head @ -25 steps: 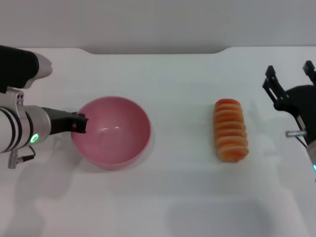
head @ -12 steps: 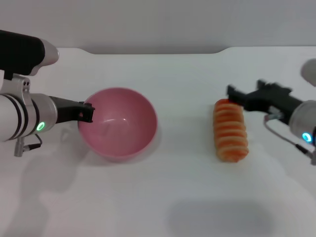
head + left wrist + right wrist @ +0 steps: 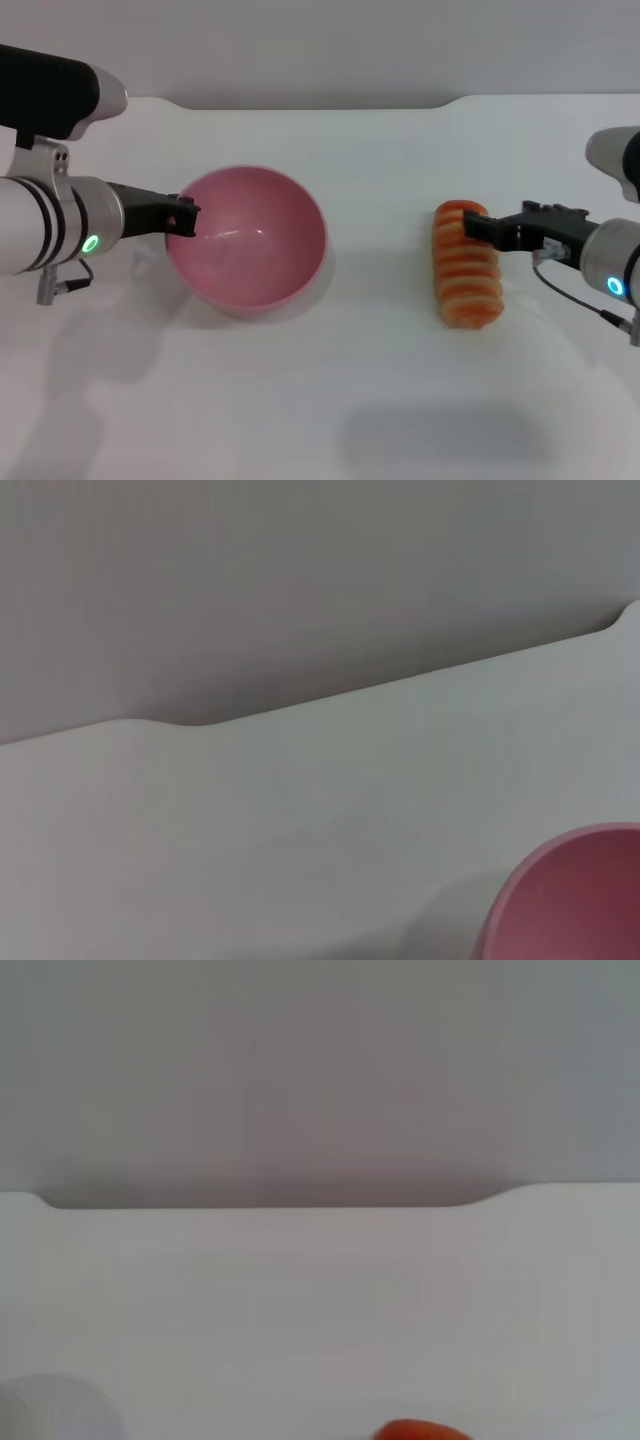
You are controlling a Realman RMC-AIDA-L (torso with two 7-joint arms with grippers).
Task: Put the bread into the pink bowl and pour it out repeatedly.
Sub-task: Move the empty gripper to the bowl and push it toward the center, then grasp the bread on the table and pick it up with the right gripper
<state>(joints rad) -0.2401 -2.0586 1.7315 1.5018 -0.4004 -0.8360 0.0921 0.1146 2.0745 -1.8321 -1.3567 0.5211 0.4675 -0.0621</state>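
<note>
The bowl [image 3: 247, 236] has moved a bit toward the middle of the picture with the left gripper [image 3: 183, 218]. The right gripper [image 3: 478, 229] has come in from the right edge and now sits over the bread [image 3: 466, 263].

On the left side, the left gripper has its tips at the bowl's left rim. It looks like it pinches the rim, one tip inside and one outside. The pink bowl is held upright just above the white table [image 3: 330, 400], left of the middle. Nothing is in it.

On the right side, the bread lies flat on the table, well apart from the bowl. Its long way runs up and down in the picture. The right gripper reaches in from the right, straight across that long way, near the bread's top end. Its tips are open and still above the bread.

The right arm is much nearer the bread, so I think it will do the picking up.
</note>
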